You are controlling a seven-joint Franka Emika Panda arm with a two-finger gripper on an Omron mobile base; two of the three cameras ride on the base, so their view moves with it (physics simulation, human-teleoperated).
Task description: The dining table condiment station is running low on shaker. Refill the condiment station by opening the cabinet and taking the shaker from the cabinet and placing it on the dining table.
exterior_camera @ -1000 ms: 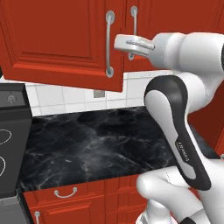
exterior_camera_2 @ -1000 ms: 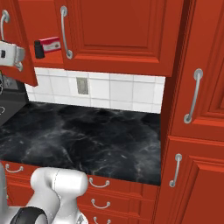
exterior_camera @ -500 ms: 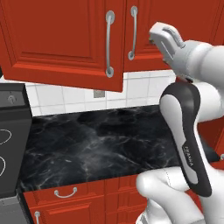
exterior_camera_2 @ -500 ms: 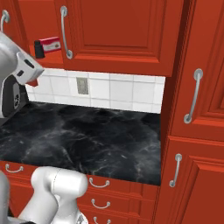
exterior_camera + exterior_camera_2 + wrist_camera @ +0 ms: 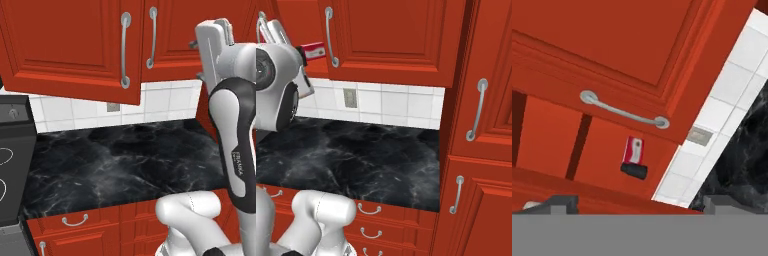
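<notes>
End effector (image 5: 632, 204) open; hand and right base views reveal shaker (image 5: 634, 158) inside cabinet (image 5: 612, 45).

The arm (image 5: 235, 150) has glossy white rounded shells with dark grey joint bands. One dark band bears small white lettering along it. The hand (image 5: 216, 47) is a flat white block, with small dark finger tips (image 5: 562, 202).

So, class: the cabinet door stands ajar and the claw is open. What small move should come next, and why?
Probably ease the claw forward toward the shaker. The shaker sits inside the opened cabinet, and the claw is open, holds nothing and is not yet touching it.
</notes>
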